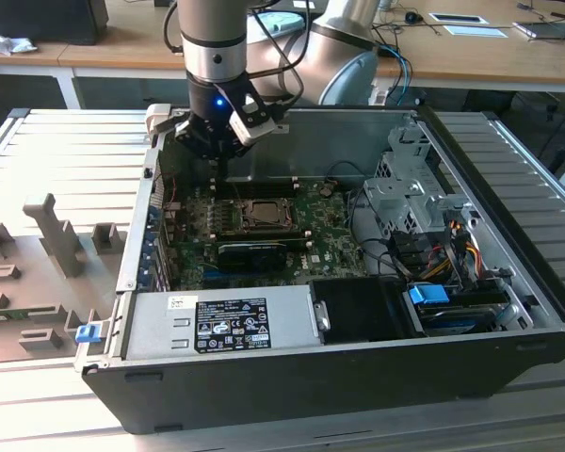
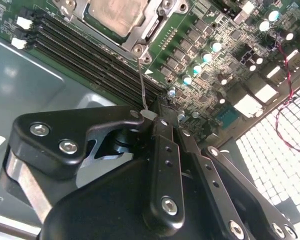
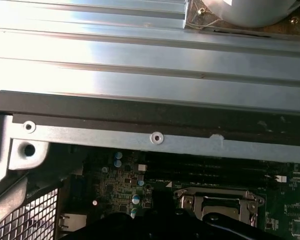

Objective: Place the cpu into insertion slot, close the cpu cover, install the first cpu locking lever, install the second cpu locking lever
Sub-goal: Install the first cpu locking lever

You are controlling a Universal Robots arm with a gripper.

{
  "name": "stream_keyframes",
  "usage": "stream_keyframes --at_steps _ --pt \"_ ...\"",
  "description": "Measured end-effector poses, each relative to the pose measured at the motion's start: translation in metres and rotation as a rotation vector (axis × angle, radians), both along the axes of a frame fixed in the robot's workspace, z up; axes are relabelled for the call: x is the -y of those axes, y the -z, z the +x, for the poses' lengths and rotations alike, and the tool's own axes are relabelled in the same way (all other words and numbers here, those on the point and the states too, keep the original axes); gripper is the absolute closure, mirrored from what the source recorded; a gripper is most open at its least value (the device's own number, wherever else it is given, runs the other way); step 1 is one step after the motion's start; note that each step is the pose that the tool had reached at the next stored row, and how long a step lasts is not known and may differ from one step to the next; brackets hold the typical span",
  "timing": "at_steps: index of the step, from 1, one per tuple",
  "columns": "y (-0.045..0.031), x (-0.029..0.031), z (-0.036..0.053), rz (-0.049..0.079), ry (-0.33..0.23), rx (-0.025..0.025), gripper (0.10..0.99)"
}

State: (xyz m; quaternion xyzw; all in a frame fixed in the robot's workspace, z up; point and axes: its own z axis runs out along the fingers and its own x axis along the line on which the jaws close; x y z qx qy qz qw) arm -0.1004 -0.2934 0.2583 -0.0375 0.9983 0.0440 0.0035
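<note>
The cpu [image 2: 117, 15] lies in its socket on the green motherboard, its silver top showing through the square cut-out of the cpu cover [image 2: 149, 31], which lies flat over it. A thin wire locking lever [image 2: 141, 82] rises from the socket's corner, and its tip sits beside my black fingertips. My gripper [image 2: 157, 116] is shut on nothing. In the exterior view my gripper [image 1: 217, 174] hangs inside the open computer case, just behind and left of the socket [image 1: 262, 215]. The first wrist view shows the cpu cover [image 3: 217, 199] below the case's rear edge.
Black memory slots [image 2: 80, 55] run beside the socket. A power supply [image 1: 217, 320] fills the case's front, a drive cage [image 1: 410, 188] and cables the right. A red wire [image 2: 285, 75] crosses a vent grid. Grey fixtures [image 1: 52, 235] stand outside on the left.
</note>
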Motion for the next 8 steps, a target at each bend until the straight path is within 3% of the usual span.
stream_keyframes --at_steps 8 --pt "0.0001 0.0 0.0039 0.0 0.0 0.0001 0.984"
